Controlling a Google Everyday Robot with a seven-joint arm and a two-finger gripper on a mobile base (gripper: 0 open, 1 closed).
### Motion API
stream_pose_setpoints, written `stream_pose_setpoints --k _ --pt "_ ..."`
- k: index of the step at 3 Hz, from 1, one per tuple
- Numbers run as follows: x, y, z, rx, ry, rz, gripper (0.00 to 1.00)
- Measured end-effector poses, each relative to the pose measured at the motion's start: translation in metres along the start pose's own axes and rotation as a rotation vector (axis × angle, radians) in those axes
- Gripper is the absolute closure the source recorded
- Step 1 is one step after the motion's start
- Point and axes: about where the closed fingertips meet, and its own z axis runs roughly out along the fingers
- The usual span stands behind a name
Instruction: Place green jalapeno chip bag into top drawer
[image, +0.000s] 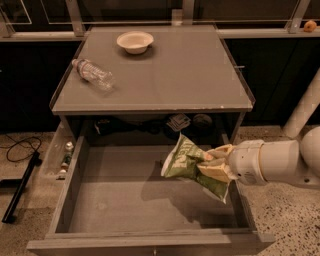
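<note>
The green jalapeno chip bag (189, 164) is light green and crinkly. My gripper (214, 162) is shut on it and holds it tilted over the right half of the open top drawer (125, 200), above the flat grey bottom. My white arm comes in from the right, across the drawer's right wall. The bag's lower right corner hangs close to that wall. The drawer is pulled far out below the grey tabletop (175, 75) and nothing lies on its bottom.
A clear plastic water bottle (93, 75) lies at the tabletop's left. A white bowl (135, 42) stands at its back. Small items sit in the dark shelf behind the drawer (185, 121). A black cable (20, 150) lies on the floor at left.
</note>
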Motion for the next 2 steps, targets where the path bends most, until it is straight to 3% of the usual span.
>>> stream_pose_setpoints --k 1,2 --pt "0.013 0.004 0.052 -0.054 0.034 0.025 1.00" --pt "0.023 0.008 0.092 -0.077 0.062 0.035 1.00"
